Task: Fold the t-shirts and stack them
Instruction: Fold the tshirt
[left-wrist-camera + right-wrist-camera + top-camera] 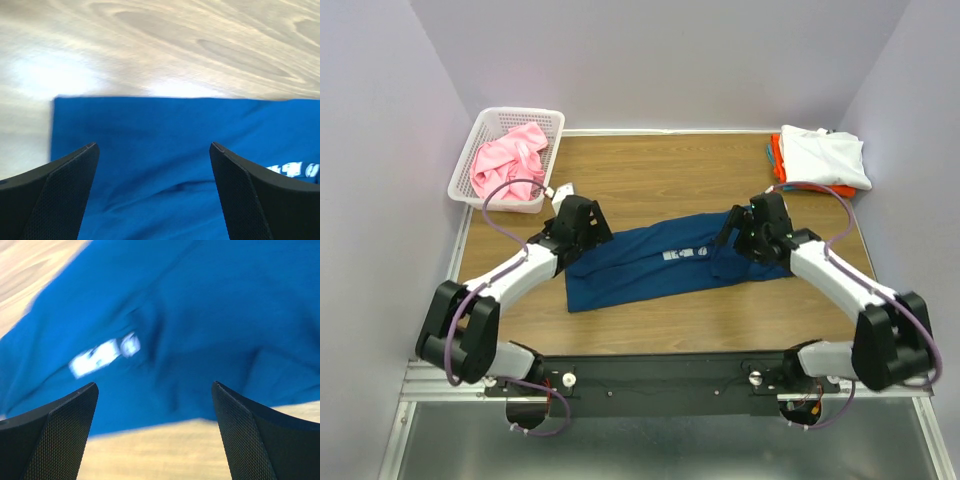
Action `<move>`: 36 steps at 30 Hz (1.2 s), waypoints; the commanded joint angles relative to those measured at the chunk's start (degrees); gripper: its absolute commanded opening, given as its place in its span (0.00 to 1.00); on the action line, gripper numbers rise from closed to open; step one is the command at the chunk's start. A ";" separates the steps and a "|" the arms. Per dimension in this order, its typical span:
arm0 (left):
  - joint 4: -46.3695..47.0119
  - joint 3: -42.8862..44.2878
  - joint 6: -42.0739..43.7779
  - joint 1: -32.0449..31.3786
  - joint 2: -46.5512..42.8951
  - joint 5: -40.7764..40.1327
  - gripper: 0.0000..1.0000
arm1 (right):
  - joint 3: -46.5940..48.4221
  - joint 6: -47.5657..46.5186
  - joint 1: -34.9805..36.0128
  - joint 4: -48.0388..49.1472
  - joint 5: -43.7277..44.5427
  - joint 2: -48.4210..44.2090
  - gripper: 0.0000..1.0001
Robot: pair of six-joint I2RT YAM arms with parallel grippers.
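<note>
Left tool (154, 146), right tool (154, 385): we are finding both wide apart and empty over the navy t-shirt (650, 268) lying on the bench (660, 170). We are judging it light, limp cloth, best pinched at its end edges.

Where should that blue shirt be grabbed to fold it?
Probably the blue shirt by its two short ends, pinched from above, the left hand at the left, the right hand at the right: it lies flat as a long band between them.
</note>
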 commanded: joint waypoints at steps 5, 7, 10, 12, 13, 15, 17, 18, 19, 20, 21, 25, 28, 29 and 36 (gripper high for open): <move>3.61 0.05 2.44 -0.38 8.09 4.35 0.98 | 8.99 4.62 -1.45 0.75 8.15 19.45 1.00; 4.05 -1.71 1.92 -0.38 7.92 4.53 0.98 | 12.94 3.57 -1.36 1.46 8.06 24.99 1.00; 1.60 -3.64 -0.62 -1.69 6.78 4.09 0.98 | 18.90 0.07 -1.36 3.47 4.75 33.58 1.00; -0.69 -6.26 -2.38 -3.80 5.73 3.22 0.98 | 25.65 -3.02 -1.36 3.92 -0.36 40.69 1.00; -1.22 -7.41 -3.17 -4.51 5.02 3.39 0.98 | 28.13 -4.42 -1.36 3.92 -0.99 42.74 1.00; -0.01 -10.22 -5.98 -5.91 2.31 5.83 0.98 | 32.79 -9.15 -1.36 4.01 -3.71 47.13 1.00; 0.62 -13.66 -7.13 -8.90 -0.68 8.56 0.98 | 39.54 -13.55 -1.36 4.01 -6.43 52.48 1.00; 0.53 -14.36 -10.18 -10.13 -1.57 9.36 0.98 | 42.02 -14.62 -1.27 3.92 -7.75 53.91 1.00; 0.36 -15.06 -11.43 -11.36 -2.44 9.62 0.98 | 44.22 -16.20 -1.27 3.92 -11.85 55.23 1.00; 0.27 -15.77 -12.66 -14.15 -4.19 9.98 0.98 | 48.76 -19.26 -1.10 4.01 -13.72 57.85 1.00; 0.27 -16.12 -15.28 -15.75 -4.82 10.07 0.98 | 51.16 -20.33 -1.10 3.92 -14.78 59.10 1.00; 1.06 -17.35 -21.70 -24.18 -5.88 9.19 0.98 | 59.60 -29.03 -0.13 3.66 -21.61 64.02 1.00; 4.91 -18.15 -24.78 -30.51 -1.25 10.15 0.98 | 65.22 -31.15 -0.04 2.78 -26.02 68.58 1.00; 5.62 -17.89 -25.24 -32.27 -1.22 10.15 0.98 | 66.72 -30.98 0.04 2.26 -26.56 69.82 1.00; 6.25 -10.51 -26.91 -43.44 7.64 7.61 0.98 | 80.17 -33.79 0.40 -2.32 -17.27 77.38 1.00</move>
